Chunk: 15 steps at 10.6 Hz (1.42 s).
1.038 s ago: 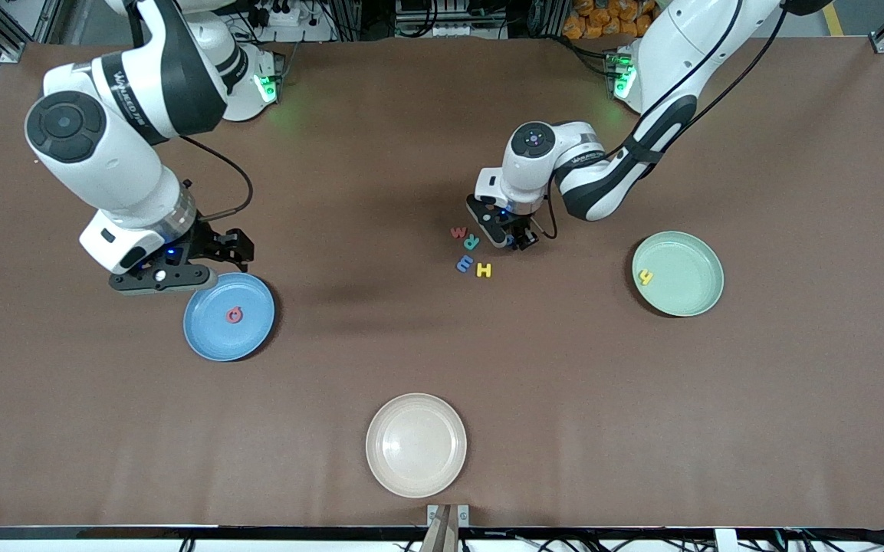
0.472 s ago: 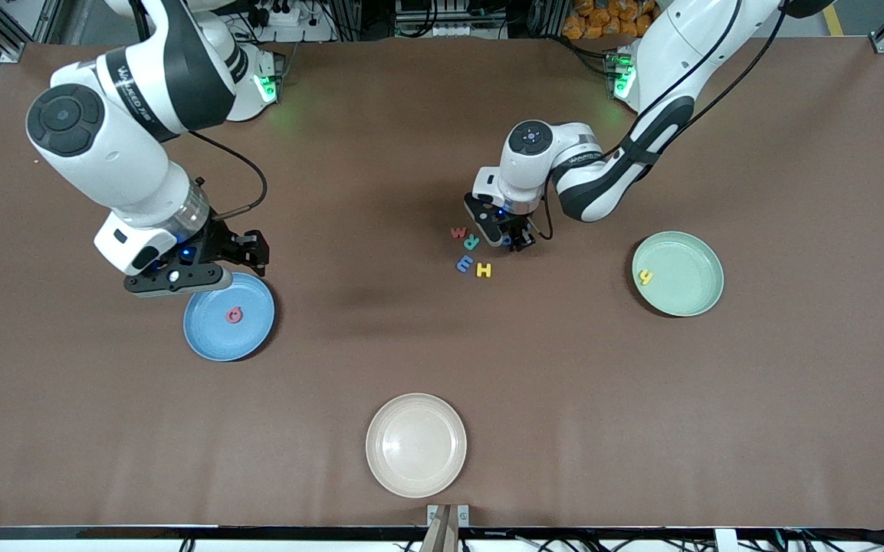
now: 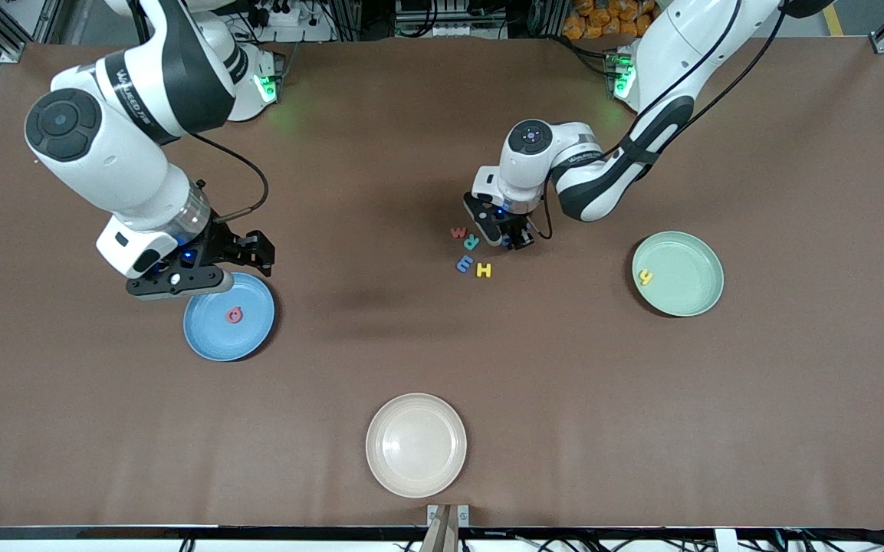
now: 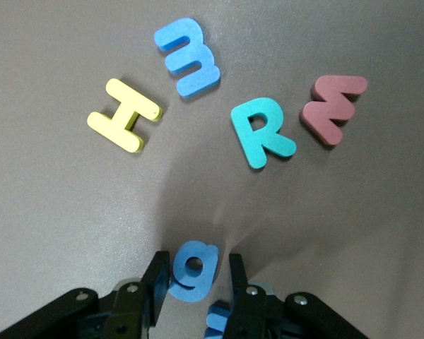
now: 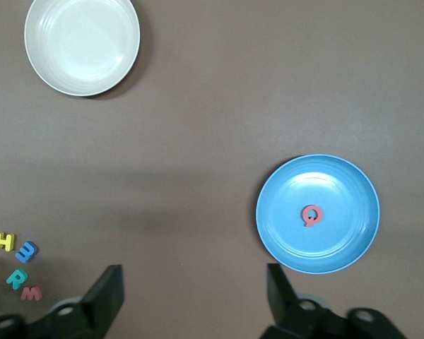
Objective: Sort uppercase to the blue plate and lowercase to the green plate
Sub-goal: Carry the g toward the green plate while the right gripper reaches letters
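My left gripper (image 4: 198,260) is low over the table with the blue g (image 4: 191,270) between its fingers; one finger touches it and a gap shows at the other. Another blue piece (image 4: 215,321) lies partly hidden under that gripper. Beside them lie the teal R (image 3: 471,242), red w (image 3: 458,231), blue e-like piece (image 3: 464,264) and yellow H (image 3: 483,270). The red Q (image 3: 234,314) lies in the blue plate (image 3: 211,337). The yellow h (image 3: 645,277) lies in the green plate (image 3: 698,261). My right gripper (image 3: 238,257) hangs open and empty over the blue plate's edge.
A beige plate (image 3: 415,445) stands near the front camera's edge of the table, midway between the blue and green plates. The brown tabletop (image 3: 564,383) is bare between the plates and the letter cluster.
My left gripper's fingers have drawn closer together round the blue g. The right gripper has shifted a little along the blue plate's edge toward the table's middle.
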Available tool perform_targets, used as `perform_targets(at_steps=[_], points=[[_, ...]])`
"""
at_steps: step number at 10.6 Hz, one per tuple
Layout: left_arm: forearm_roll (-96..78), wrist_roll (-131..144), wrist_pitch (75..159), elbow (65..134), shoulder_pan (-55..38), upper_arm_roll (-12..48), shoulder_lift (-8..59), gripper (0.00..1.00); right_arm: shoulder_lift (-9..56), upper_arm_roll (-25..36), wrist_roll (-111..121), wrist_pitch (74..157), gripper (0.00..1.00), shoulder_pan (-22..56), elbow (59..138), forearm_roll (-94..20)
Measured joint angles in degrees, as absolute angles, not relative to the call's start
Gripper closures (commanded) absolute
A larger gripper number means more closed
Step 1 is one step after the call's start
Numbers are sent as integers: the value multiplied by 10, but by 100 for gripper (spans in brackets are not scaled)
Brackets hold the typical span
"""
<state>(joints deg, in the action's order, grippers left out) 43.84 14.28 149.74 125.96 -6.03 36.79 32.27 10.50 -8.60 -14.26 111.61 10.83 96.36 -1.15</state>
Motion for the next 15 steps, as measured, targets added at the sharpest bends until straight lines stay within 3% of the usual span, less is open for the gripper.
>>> perform_targets(at_steps=[1,4,6,11,15], points=[[438,143,1497,1260,-60,368,323,63,105,-86,-143,1117,1,108,960,-12],[438,143,1497,1261,-60,371,323,89,105,-85,-142,1117,5,108,945,-12],[438,144,1498,1261,-59,371,322,100,105,-84,-142,1117,5,104,939,-12],[438,137,1477,1241,-38,354,321,100,112,-84,-152,1117,5,106,936,-13],[429,47,1397,1227,76,396,284,100,144,-86,-260,1122,4,156,926,-14]])
